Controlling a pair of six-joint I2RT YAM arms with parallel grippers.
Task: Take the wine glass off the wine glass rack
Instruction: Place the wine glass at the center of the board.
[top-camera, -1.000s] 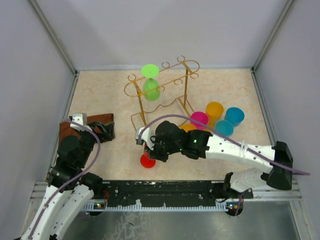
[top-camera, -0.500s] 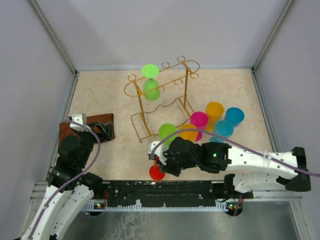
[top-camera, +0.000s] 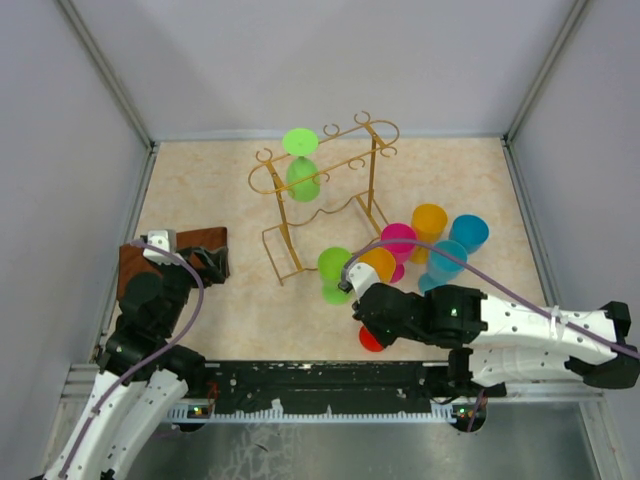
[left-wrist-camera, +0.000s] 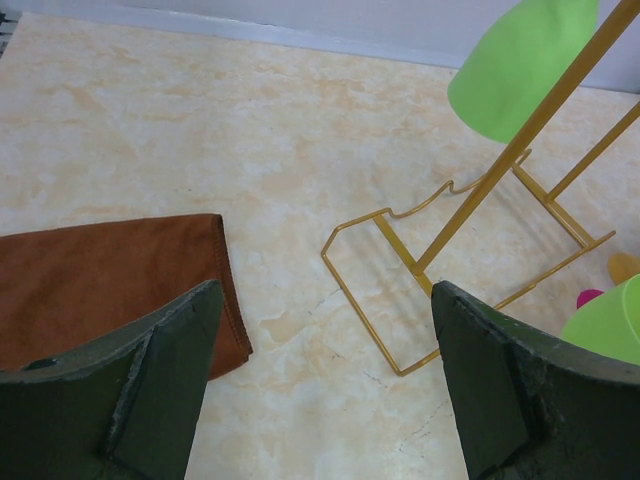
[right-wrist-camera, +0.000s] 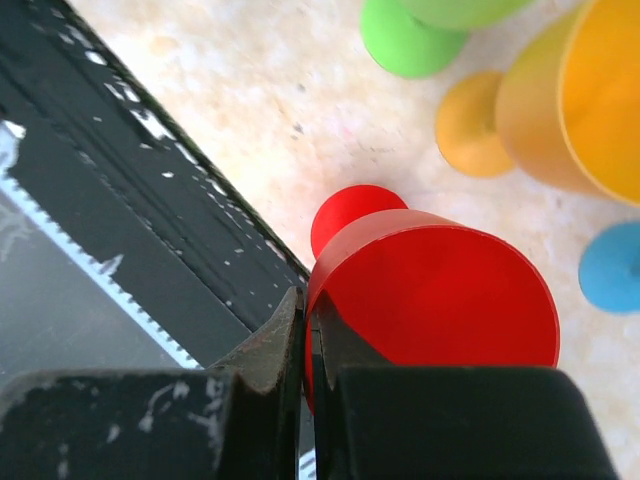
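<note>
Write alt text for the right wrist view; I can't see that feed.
The right tool pinches the rim of a red wine glass beside the black front rail. Beyond it stand a green glass foot, an orange glass and a blue glass foot.

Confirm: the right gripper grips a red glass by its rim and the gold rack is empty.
Not empty: a green glass hangs on the gold rack, as the top external view shows. The right gripper grips the red glass by its rim.

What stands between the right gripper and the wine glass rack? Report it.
One upright green glass, standing just before the wine glass rack base; the top external view shows it.
</note>
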